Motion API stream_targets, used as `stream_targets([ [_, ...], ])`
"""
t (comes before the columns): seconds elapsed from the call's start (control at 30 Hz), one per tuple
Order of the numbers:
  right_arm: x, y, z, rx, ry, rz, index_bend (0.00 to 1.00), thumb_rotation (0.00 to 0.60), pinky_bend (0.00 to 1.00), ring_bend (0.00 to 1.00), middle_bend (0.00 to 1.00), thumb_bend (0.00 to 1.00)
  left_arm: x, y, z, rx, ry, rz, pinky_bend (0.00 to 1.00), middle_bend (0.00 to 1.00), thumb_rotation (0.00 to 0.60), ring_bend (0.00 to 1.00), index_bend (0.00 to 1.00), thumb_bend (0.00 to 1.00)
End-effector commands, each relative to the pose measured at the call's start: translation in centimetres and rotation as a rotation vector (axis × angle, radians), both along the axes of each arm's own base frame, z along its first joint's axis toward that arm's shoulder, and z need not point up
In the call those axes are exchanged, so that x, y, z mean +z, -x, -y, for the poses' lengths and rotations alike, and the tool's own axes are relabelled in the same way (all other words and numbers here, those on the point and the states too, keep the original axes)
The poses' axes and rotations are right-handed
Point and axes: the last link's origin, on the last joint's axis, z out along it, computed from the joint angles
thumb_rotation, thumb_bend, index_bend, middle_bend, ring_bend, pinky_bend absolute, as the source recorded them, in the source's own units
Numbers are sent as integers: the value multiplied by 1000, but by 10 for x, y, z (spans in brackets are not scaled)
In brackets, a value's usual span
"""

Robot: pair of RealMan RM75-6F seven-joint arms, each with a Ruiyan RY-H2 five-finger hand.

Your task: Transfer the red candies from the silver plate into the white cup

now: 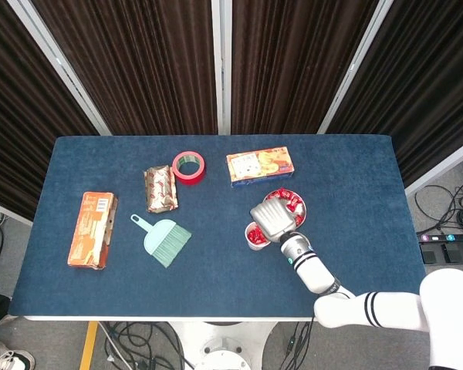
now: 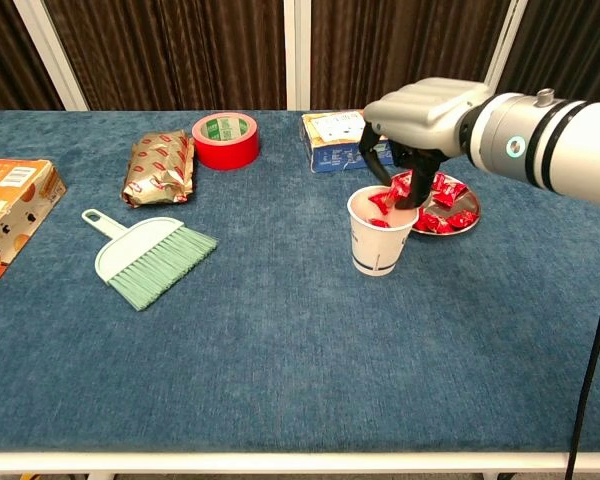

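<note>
The white cup (image 2: 377, 250) stands mid-table, seen small in the head view as the white cup (image 1: 254, 243). Just right of it is the silver plate (image 2: 467, 225) with several red candies (image 2: 445, 190). My right hand (image 2: 420, 115) hovers over the cup, fingers pointing down into its mouth. A red candy (image 2: 382, 199) sits pinched at the fingertips, level with the rim. From the head camera the right hand (image 1: 272, 220) covers a small part of the cup and the near edge of the plate (image 1: 301, 210). My left hand shows in neither view.
A yellow-and-blue snack box (image 2: 330, 137) lies just behind the cup. Further left are a red tape roll (image 2: 225, 140), a brown foil packet (image 2: 160, 165), a teal dustpan brush (image 2: 145, 255) and an orange box (image 2: 5, 215) at the left edge.
</note>
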Motion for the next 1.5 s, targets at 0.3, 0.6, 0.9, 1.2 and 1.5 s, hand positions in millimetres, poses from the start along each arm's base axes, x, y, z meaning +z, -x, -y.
stream_targets([
  [0.3, 34, 6, 19, -8, 103, 28, 424, 600, 1000, 1000, 1000, 49, -3, 1, -3, -4, 9, 5, 188, 164, 599, 58, 146, 102],
  [0.6, 26, 55, 57, -138, 95, -151, 416, 600, 1000, 1000, 1000, 121, -5, 0, -5, -15, 12, 11, 187, 164, 600, 58, 147, 102],
  [0.9, 2, 80, 81, -198, 43, -229, 418, 600, 1000, 1000, 1000, 163, -5, -1, -4, -13, 17, 9, 188, 164, 599, 58, 146, 102],
  [1.2, -6, 82, 88, -200, 29, -231, 417, 600, 1000, 1000, 1000, 167, -4, -1, -5, -14, 18, 5, 188, 164, 599, 58, 147, 103],
  [1.5, -10, 85, 94, -208, 30, -245, 417, 600, 1000, 1000, 1000, 190, -4, 1, -2, 1, 17, 4, 187, 164, 600, 58, 146, 103],
])
